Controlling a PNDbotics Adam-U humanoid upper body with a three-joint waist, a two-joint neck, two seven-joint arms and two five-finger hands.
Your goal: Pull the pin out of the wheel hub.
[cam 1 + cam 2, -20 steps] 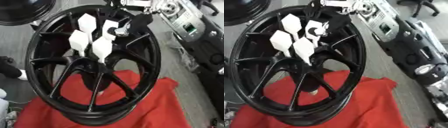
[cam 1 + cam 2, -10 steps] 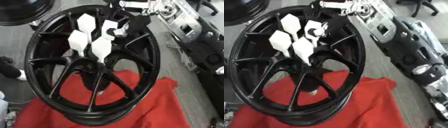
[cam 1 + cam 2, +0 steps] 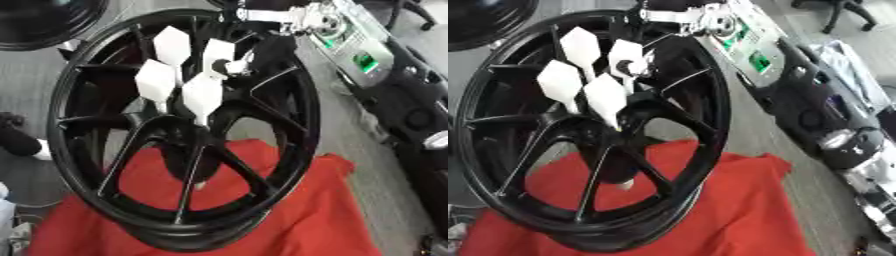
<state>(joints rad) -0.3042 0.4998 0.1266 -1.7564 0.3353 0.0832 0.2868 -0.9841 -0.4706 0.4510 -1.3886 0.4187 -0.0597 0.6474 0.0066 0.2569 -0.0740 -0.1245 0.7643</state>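
1. One red cloth (image 3: 289,220) fills the bottom of the frame, spread over a grey floor (image 3: 754,130).
2. One large black wheel (image 3: 289,150) stands on the cloth. It is tilted and fills most of the left and centre of the frame. It has a glossy rim and thin spokes that run in to the middle.
3. The wheel hub (image 3: 188,145) sits at centre left of the frame. It is a dark, solid core where the spokes meet, seen partly from the side.
4. One small pale tip shows just under the hub, against the red cloth seen through the spokes. It looks like the end of a pin (image 3: 626,185), seated in the hub. Four white pins with big heads stand above the hub.
5. One robot hand is in view, the right hand (image 3: 206,75). It hangs over the upper part of the wheel, at upper centre of the frame. Its black and silver fingers (image 3: 159,82) reach left to the back right pin. They are at the head of that pin. The front pin's stem reaches the hub's upper edge, well above the pale tip.
6. The right arm (image 3: 815,110), black with silver joints, runs up the right side of the frame. It bends across the top to the hand.
7. A second black wheel (image 3: 44,25) shows in part at the upper left corner.
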